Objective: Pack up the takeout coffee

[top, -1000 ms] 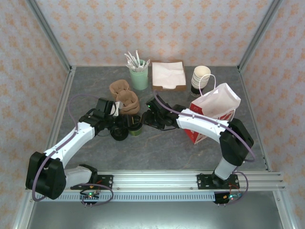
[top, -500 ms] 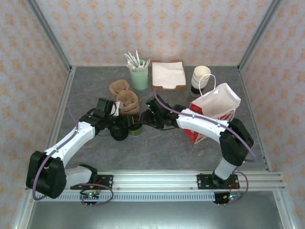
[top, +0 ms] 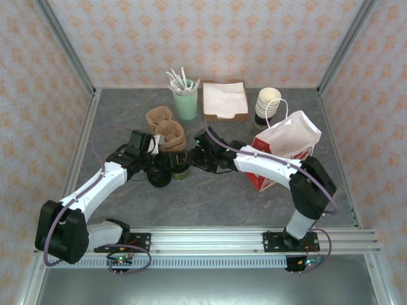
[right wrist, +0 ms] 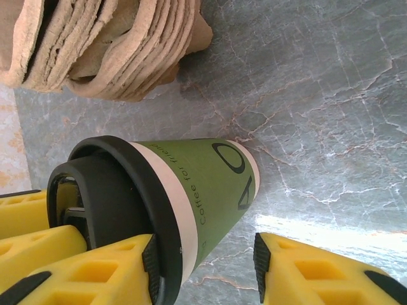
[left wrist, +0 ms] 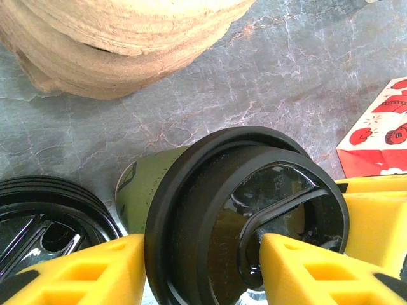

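Observation:
The takeout coffee (top: 181, 170) is a small olive-green paper cup (right wrist: 219, 184) standing mid-table with a black lid (left wrist: 210, 210) on its rim. My left gripper (left wrist: 202, 249) comes from the left and is half open at that lid, its yellow fingers (left wrist: 89, 273) apart. My right gripper (right wrist: 203, 248) reaches in from the right and straddles the cup, open. One of its pads (right wrist: 149, 257) touches the lid's edge, while the other is clear of the cup wall. In the top view the left gripper (top: 166, 166) and the right gripper (top: 193, 160) flank the cup.
A stack of black lids (top: 158, 178) lies just left of the cup. Brown cardboard carriers (top: 166, 130) sit behind it. A red-and-white paper bag (top: 286, 149) stands to the right. A mint cup of utensils (top: 186, 101), a napkin tray (top: 224, 100) and stacked cups (top: 268, 105) line the back.
The right gripper has edged a little left, closer round the cup, and its jaws have narrowed slightly. The left gripper and the lid have stayed put.

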Robot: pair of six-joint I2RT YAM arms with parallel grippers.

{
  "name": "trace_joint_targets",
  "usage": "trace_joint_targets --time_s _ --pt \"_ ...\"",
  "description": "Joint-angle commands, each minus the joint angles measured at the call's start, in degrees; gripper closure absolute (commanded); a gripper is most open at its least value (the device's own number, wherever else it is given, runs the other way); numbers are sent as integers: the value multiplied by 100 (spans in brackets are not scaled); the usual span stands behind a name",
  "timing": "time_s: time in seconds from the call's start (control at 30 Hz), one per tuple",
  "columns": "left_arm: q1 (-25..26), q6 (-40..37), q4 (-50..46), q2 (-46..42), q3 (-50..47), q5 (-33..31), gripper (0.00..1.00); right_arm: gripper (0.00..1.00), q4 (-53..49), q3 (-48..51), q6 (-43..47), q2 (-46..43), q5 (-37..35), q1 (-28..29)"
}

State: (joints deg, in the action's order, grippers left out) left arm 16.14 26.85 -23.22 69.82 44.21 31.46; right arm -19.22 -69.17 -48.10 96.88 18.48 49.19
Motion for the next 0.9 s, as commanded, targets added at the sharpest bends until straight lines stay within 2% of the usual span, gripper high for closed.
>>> trace_joint_targets --time_s 0.0,0.53,0.87 --pt "90 -180 -129 152 -173 -149 51 56 -107 369 -145 205 -143 -15" --pt "91 -120 96 170 -730 -246 51 56 73 570 -205 224 -106 -41" --pt "91 -5 -100 -144 -228 -47 49 55 -408 -50 91 24 -237 -50"
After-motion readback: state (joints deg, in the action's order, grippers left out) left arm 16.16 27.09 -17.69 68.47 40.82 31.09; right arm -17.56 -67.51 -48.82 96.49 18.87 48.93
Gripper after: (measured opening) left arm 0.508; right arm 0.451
